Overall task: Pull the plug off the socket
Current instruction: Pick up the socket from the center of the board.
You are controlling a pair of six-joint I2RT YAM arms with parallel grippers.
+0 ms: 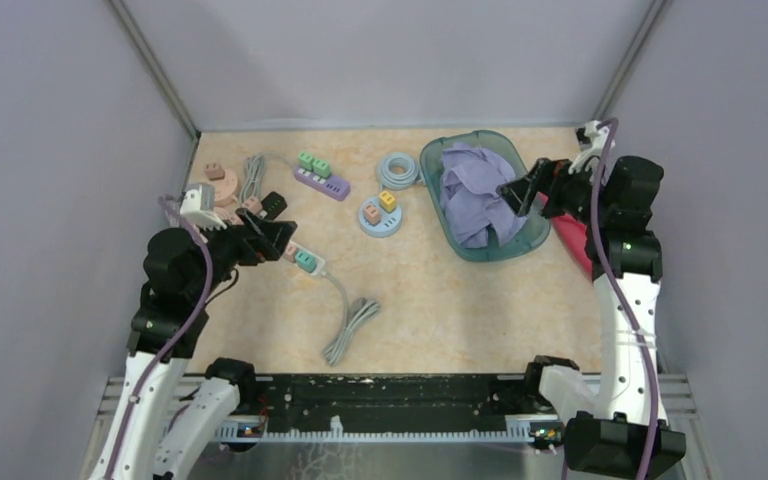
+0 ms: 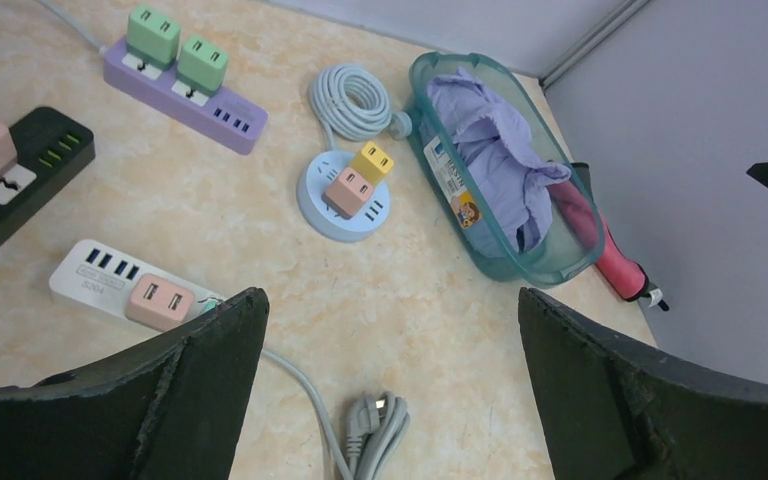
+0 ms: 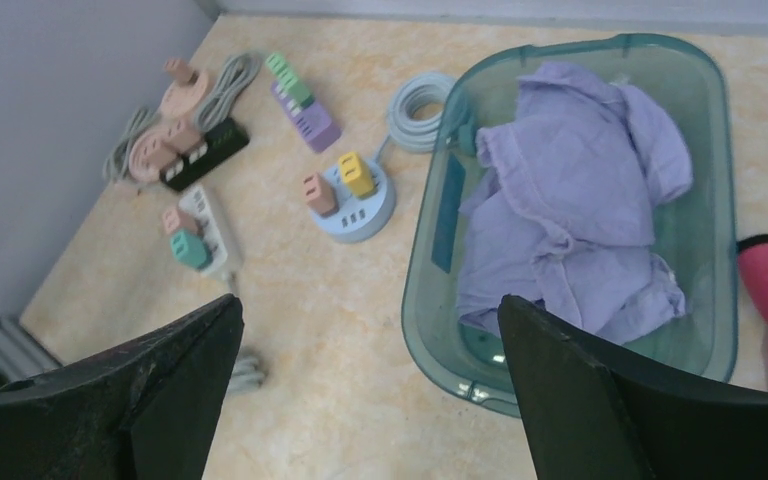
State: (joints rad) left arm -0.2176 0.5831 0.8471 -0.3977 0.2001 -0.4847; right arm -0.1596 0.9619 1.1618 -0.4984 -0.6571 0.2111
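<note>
Grippers both spread wide, holding nothing.
White power strip [image 2: 100,275] lies at the table's [image 1: 430,310] left, its pink plug [image 2: 158,300] and teal plug [image 3: 189,249] seated, with the left gripper [image 1: 276,233] hovering high above the table; the right gripper [image 1: 520,192] hangs over the teal basin [image 1: 535,238].

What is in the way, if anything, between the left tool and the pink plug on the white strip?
Nothing I can see. The left tool hangs open high above the table, and no object sits between it and the pink plug.
</note>
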